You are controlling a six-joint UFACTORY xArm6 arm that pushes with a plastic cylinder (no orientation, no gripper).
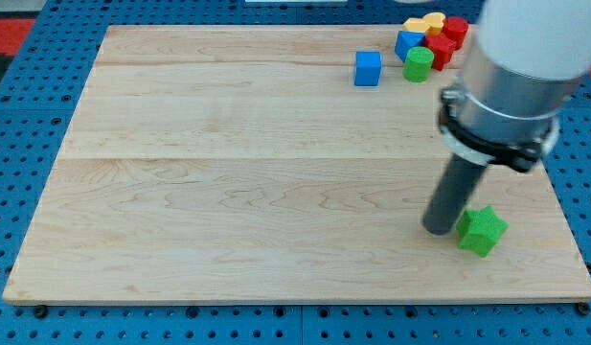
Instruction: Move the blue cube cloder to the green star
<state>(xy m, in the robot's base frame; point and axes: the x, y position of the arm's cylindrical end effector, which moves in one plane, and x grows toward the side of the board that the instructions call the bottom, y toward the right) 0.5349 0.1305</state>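
Observation:
The blue cube (368,68) sits near the view's top, right of centre, on the wooden board (228,172). The green star (482,230) lies near the view's bottom right. My tip (437,229) rests on the board right beside the green star, on its left, and seems to touch it. The tip is far below the blue cube.
A cluster of blocks stands at the view's top right: a green cylinder (419,64), a blue block (407,43), a yellow block (426,22) and red blocks (448,38). The board's right edge lies close to the green star.

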